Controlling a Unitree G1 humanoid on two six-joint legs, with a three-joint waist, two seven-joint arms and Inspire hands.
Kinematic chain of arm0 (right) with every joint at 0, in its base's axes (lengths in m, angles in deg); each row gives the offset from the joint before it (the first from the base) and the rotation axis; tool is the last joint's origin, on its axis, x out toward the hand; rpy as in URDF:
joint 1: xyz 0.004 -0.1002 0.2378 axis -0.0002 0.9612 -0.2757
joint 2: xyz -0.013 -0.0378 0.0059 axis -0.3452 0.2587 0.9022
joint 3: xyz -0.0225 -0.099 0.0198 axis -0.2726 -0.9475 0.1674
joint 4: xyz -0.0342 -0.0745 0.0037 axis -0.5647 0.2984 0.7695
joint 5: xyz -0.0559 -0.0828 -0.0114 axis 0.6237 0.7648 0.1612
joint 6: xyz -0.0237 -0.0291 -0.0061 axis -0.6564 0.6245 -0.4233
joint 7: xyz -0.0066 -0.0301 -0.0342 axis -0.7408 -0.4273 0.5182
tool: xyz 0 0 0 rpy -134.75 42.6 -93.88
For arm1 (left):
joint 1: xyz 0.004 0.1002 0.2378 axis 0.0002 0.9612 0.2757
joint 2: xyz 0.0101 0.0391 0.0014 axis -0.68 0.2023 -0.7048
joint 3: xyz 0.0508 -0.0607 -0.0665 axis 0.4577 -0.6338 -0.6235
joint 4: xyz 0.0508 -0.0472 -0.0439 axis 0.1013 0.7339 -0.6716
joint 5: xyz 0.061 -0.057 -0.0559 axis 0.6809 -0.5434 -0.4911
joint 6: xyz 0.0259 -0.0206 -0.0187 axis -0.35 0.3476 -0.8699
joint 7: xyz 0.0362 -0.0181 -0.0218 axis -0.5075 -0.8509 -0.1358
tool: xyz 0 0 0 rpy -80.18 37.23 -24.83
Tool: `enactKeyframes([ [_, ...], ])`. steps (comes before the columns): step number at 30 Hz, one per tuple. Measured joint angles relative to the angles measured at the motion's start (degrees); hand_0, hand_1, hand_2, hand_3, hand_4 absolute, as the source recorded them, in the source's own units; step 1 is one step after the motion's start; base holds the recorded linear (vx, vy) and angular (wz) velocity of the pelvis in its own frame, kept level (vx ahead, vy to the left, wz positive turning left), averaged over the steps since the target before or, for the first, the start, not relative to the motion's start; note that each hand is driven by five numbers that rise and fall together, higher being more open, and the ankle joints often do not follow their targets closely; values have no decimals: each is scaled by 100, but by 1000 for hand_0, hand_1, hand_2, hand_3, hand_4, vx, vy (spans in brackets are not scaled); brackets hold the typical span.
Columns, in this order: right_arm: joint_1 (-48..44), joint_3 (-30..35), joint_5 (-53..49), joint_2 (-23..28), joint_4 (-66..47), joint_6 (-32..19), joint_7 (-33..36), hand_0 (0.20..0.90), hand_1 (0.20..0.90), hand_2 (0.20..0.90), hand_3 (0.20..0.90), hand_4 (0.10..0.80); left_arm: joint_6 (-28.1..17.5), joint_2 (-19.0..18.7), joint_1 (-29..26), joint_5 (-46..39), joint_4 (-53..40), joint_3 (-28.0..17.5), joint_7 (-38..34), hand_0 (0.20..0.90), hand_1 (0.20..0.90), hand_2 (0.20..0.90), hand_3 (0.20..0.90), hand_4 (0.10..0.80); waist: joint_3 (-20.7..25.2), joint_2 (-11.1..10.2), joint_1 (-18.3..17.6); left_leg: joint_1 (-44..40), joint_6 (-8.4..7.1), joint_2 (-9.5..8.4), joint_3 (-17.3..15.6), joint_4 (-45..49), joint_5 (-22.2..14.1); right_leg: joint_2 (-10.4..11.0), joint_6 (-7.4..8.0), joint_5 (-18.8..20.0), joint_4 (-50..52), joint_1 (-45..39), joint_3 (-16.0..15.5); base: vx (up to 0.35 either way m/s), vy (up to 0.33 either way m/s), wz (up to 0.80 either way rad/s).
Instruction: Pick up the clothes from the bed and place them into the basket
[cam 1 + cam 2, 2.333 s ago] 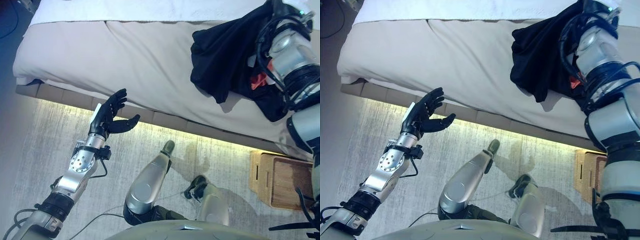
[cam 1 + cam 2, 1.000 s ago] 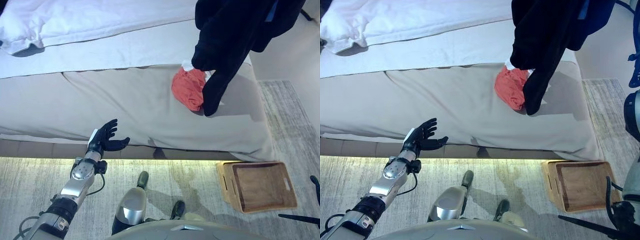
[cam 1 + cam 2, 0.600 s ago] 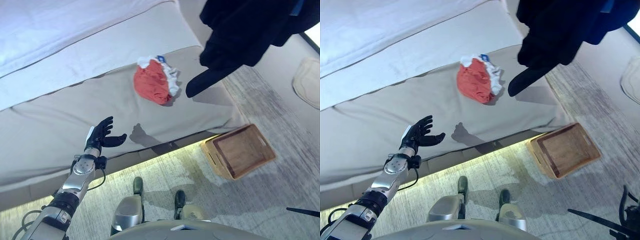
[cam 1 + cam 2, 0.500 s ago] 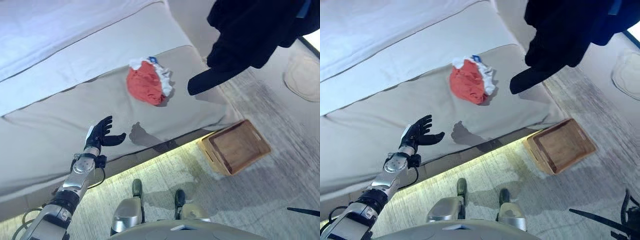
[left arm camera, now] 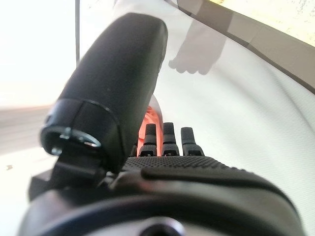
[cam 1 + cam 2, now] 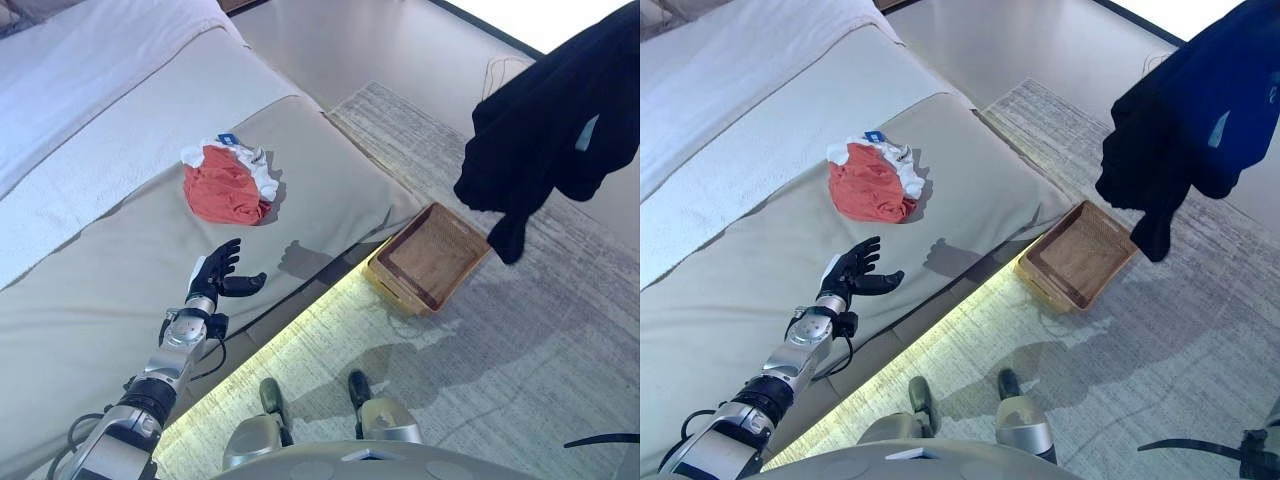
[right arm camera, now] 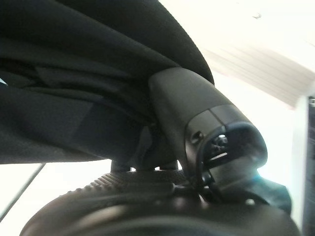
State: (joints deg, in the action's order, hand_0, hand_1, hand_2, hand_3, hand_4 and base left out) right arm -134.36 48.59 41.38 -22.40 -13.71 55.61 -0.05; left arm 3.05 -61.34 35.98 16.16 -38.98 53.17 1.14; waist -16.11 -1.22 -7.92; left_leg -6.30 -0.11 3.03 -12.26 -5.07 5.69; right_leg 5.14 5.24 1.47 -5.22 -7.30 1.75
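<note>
A black garment point(image 6: 545, 130) hangs in the air at the upper right, its lowest tip just right of the wooden basket point(image 6: 392, 290), which stands on the rug by the bed's corner. In the right wrist view my right hand point(image 7: 147, 201) is shut on the black cloth point(image 7: 74, 73), with the thumb pressed against it. The cloth hides this hand in the eye views. A red and white garment point(image 6: 228, 185) lies bunched on the beige bed point(image 6: 100, 300). My left hand point(image 6: 222, 277) hovers open over the bed's near edge, a little short of the red garment.
A white sheet point(image 6: 90, 70) covers the far part of the bed. A grey rug point(image 6: 480, 360) spreads over the floor around the basket, with bare floor beyond it.
The view has swung to the right. The black garment went from lying on the bed to hanging beyond the bed's corner by the basket. My left hand has kept its open pose.
</note>
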Motion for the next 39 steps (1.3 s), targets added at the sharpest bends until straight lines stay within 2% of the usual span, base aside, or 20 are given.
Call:
enactKeyframes([
  [4, 403, 112, 98, -194, -170, 38, -147, 300, 300, 300, 200, 100, 15, 58, 24, 29, 0, 91, 7, 900, 900, 900, 900, 800, 49, 87, -28, 32, -6, 1, -40, -2, -4, -2, -12, 9, -1, 83, 87, -5, -42, -10],
  [12, 956, 136, 306, -550, -220, 68, -458, 300, 300, 300, 200, 100, 19, 56, 131, 124, -2, 94, 35, 900, 900, 900, 900, 800, 62, 110, -40, 98, -6, -6, -32, 0, -3, 7, -8, 38, -1, 151, 85, 2, -9, -1],
  [22, 1375, 431, 567, -924, -245, 85, -472, 300, 300, 300, 200, 100, 24, 51, 228, 200, -5, 96, 49, 900, 900, 900, 900, 800, 78, 157, -20, 139, -6, -11, -30, 1, -2, 11, -8, 45, 0, 189, 80, 0, 0, 0],
  [30, 1805, 632, 1227, -1120, -23, 130, -486, 300, 300, 300, 200, 100, 24, 53, 229, 201, -5, 110, 48, 900, 900, 900, 900, 800, 74, 199, 20, 141, -6, -10, -22, 1, -2, 12, -8, 44, -1, 188, 69, 0, 0, 0],
  [39, 1942, 803, 1680, -1204, 923, 124, -481, 300, 300, 300, 200, 100, 24, 65, 291, 199, -16, 320, 40, 900, 900, 900, 900, 800, 68, 637, 115, 212, -9, -14, 7, -1, 0, 18, -8, 45, -1, 239, 50, -8, -7, 1],
])
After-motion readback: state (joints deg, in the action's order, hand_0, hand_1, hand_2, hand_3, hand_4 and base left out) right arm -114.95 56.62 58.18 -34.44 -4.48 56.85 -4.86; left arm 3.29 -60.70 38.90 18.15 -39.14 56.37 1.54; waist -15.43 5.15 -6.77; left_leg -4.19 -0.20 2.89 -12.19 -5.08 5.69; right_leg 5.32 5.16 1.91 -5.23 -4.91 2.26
